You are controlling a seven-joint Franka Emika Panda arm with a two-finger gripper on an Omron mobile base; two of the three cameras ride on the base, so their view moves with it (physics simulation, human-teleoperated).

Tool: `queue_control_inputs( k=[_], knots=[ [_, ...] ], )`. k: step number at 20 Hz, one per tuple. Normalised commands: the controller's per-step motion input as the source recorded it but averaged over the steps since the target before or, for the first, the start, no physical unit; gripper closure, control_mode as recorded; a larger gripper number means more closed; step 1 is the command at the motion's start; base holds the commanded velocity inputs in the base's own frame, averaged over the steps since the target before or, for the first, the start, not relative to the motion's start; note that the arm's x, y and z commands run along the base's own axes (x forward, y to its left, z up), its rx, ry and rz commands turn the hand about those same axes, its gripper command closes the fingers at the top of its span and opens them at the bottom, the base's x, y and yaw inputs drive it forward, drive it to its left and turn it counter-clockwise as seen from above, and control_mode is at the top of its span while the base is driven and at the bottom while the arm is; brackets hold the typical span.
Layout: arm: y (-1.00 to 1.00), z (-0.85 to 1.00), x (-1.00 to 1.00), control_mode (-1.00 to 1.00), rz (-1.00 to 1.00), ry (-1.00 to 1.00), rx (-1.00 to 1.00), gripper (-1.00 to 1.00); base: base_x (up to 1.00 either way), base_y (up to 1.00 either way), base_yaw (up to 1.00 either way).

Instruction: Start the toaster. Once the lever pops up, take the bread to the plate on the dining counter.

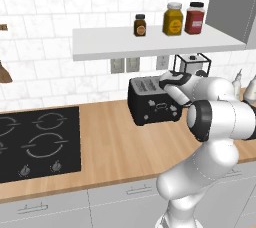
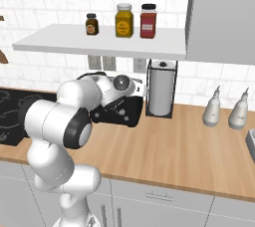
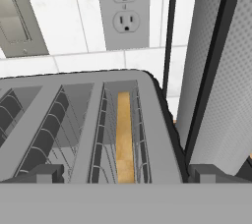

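The gripper (image 3: 123,176), fingers spread wide and holding nothing, hovers directly over the toaster (image 1: 152,100) on the wall-side counter (image 1: 115,147), with the bread (image 3: 124,139) seated edge-up in the slot just beneath, its long axis running away from the fingertips.

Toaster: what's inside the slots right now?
In the hand view, the toaster holds the bread on edge in one slot; only its top edge shows, the lower part hidden by the slot walls. The neighbouring slot shows wire guides.
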Motion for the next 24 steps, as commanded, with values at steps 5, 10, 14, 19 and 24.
queue_control_inputs(
  k=[5,10,14,19,24],
  knots=[
    [0.00,0.00,0.00,-1.00,0.00,0.00,0.00,-1.00,0.00,0.00,0.00],
    [0.00,0.00,0.00,-1.00,0.00,0.00,0.00,-1.00,0.00,0.00,0.00],
    [0.00,0.00,0.00,-1.00,0.00,0.00,0.00,-1.00,0.00,0.00,0.00],
    [0.00,0.00,0.00,-1.00,0.00,0.00,0.00,-1.00,0.00,0.00,0.00],
    [0.00,0.00,0.00,-1.00,0.00,0.00,0.00,-1.00,0.00,0.00,0.00]
  ],
)
